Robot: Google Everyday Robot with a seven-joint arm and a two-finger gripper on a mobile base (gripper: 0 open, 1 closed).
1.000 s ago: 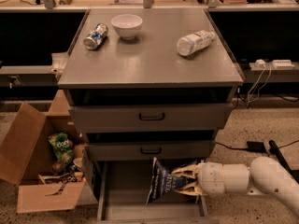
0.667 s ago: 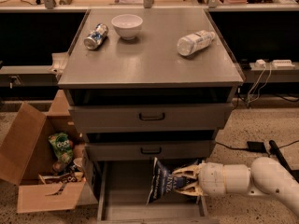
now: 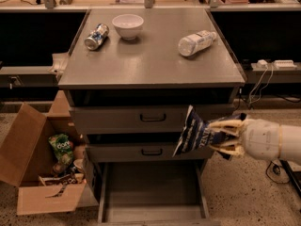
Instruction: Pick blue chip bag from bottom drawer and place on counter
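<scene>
Risen out of the bottom drawer (image 3: 153, 192) beneath it, my gripper (image 3: 220, 136) clamps the blue chip bag (image 3: 194, 132) at its left, mid-carry; next it must climb above the counter (image 3: 150, 60) up-left and release

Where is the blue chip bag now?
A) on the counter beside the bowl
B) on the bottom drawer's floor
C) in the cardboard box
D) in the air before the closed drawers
D: the end effector, at the right, holds the blue chip bag above the open bottom drawer.
</scene>
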